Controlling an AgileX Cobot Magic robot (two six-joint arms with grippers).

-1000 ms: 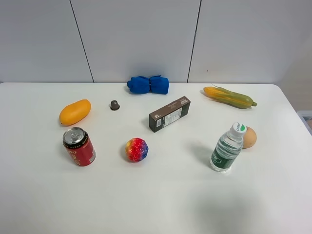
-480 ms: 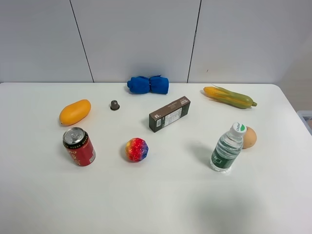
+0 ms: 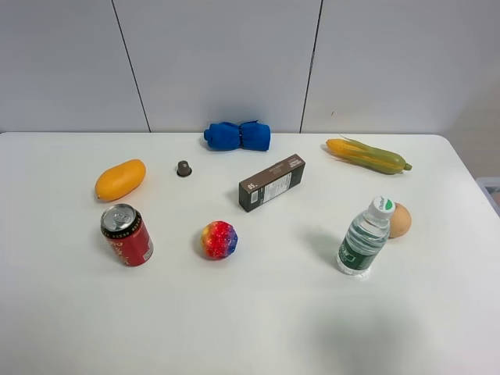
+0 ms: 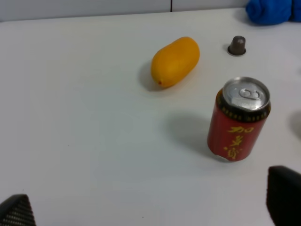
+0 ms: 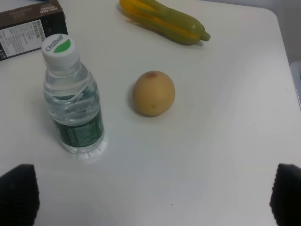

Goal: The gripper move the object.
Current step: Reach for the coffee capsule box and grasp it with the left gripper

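The dark brown carton (image 3: 271, 182) with a white label panel lies on its side near the middle of the white table (image 3: 258, 312). One end of it shows in the right wrist view (image 5: 28, 29). Neither gripper shows in the exterior high view. My left gripper (image 4: 150, 207) is open and empty, well above the table short of the red soda can (image 4: 239, 120). My right gripper (image 5: 150, 195) is open and empty, short of the water bottle (image 5: 73, 103) and a tan round fruit (image 5: 153, 92). Only the black fingertips (image 5: 18, 190) show.
A mango (image 3: 120, 179), a small dark capsule (image 3: 184, 168), a rolled blue cloth (image 3: 237, 135), a corn cob (image 3: 367, 155), a multicoloured ball (image 3: 219, 239), the can (image 3: 126, 234), the bottle (image 3: 364, 237) and the fruit (image 3: 399, 220) stand around the carton.
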